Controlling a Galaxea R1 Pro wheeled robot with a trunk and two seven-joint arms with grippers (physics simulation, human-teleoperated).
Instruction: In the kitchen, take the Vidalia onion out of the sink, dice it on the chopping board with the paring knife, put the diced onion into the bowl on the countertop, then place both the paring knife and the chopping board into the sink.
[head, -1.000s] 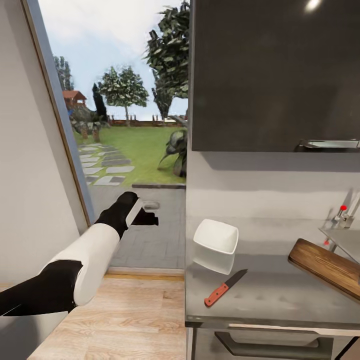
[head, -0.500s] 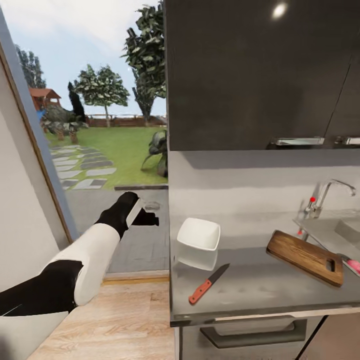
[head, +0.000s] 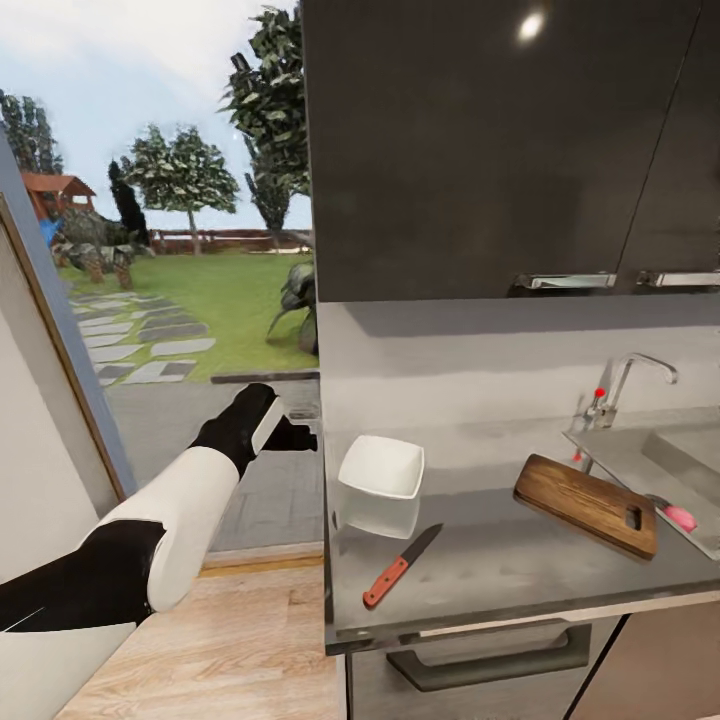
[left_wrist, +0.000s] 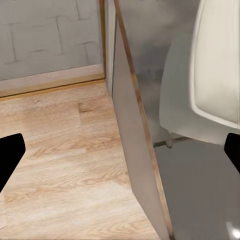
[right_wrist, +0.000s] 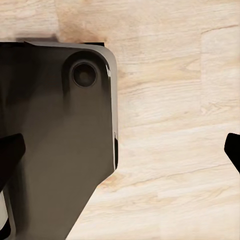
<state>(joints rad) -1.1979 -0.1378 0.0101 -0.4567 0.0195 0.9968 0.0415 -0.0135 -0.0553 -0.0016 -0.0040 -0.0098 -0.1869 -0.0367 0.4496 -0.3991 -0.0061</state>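
**Facing the counter, both grippers empty**

My left arm (head: 190, 500) reaches forward at the left of the head view, over the wood-plank floor (head: 230, 640) and short of the countertop's (head: 520, 570) left end. My left gripper (left_wrist: 120, 150) has its jaws spread wide: in its wrist view the two dark fingertips (left_wrist: 10, 155) sit at opposite edges of the picture with nothing between them. Beyond them I see the floor, the counter's side panel and the white bowl (left_wrist: 220, 65).

On the countertop, the bowl (head: 380, 468) stands near the left end, toward the wall. The paring knife (head: 400, 567) lies just in front of it, apart from it, red-orange handle toward the near edge and blade pointing back and right. The chopping board (head: 585, 503) lies to the right of the knife, well apart from it, with its slot handle at the right end; that end lies at the sink's (head: 650, 465) near left rim. The Vidalia onion (head: 681, 517) shows as a small pinkish shape just right of the board's handle end, at the sink; I cannot tell exactly what it rests on. The chrome tap (head: 630, 380) stands behind the sink against the grey wall, under the dark upper cabinets (head: 480, 150).

My right gripper (right_wrist: 120, 150) is likewise spread wide and empty, pointing down at the floor and a dark part of my own base (right_wrist: 55, 140).
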